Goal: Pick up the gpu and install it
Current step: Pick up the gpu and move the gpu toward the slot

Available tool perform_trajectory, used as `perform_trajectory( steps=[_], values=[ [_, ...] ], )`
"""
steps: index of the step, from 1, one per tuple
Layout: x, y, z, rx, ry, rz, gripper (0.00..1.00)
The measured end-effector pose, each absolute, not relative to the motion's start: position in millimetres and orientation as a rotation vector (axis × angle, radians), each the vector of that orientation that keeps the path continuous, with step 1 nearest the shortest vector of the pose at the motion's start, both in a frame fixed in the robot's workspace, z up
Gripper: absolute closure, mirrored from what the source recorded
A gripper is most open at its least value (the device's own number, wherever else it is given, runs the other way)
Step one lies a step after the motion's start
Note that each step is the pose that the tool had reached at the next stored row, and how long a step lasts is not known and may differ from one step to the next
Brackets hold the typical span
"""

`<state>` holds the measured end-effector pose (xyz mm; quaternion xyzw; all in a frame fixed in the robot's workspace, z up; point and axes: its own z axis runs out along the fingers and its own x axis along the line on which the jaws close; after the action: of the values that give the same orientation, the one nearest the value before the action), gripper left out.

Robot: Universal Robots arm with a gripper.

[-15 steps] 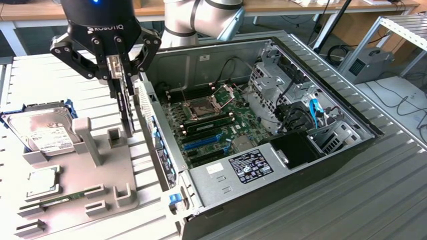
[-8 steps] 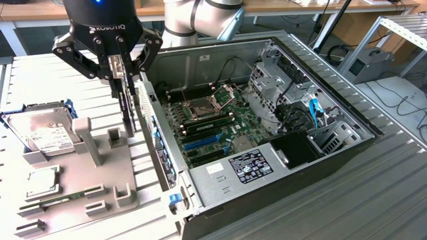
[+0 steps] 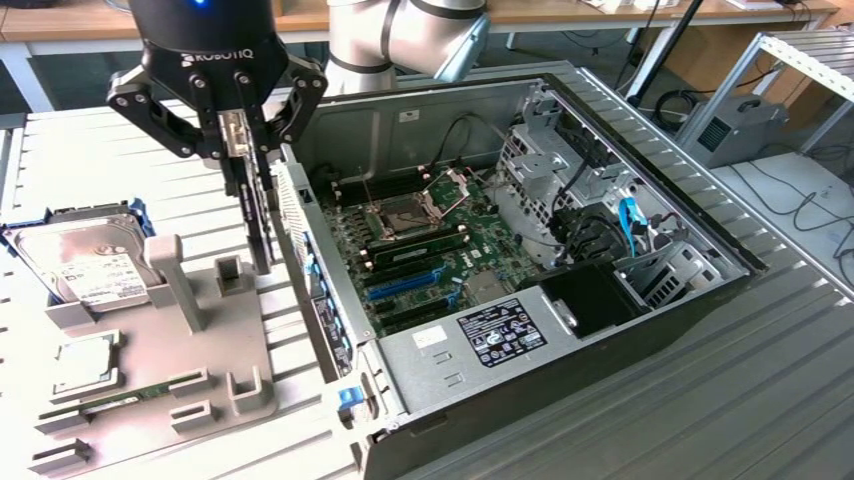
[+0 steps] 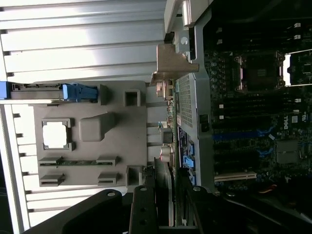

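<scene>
My gripper (image 3: 238,150) hangs at the exterior view's upper left, shut on the gpu (image 3: 255,225). The gpu is a thin dark card seen edge-on, hanging straight down from the fingers. Its lower end is level with the grey fixture's posts, just outside the rear wall of the open computer case (image 3: 314,300). In the wrist view the gpu (image 4: 168,187) runs edge-on between the two black fingers (image 4: 142,209), over the gap between the fixture and the case. The motherboard (image 3: 427,235) with its blue expansion slots (image 3: 400,285) lies open inside the case.
A grey parts fixture (image 3: 160,340) on the exterior view's left holds a silver hard drive (image 3: 87,265), a processor chip (image 3: 83,365) and a green memory stick (image 3: 134,395). Its upright posts (image 3: 167,270) stand near the card. Drive cages and cables (image 3: 601,230) fill the case's right side.
</scene>
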<state>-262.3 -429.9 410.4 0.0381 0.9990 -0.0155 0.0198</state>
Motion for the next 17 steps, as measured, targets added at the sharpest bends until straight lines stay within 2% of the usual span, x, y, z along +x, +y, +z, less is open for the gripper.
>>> perform_trajectory(
  steps=[17],
  values=[
    [-258.5, -429.7, 410.4, 0.118, 3.099, -0.056, 0.71]
  ],
)
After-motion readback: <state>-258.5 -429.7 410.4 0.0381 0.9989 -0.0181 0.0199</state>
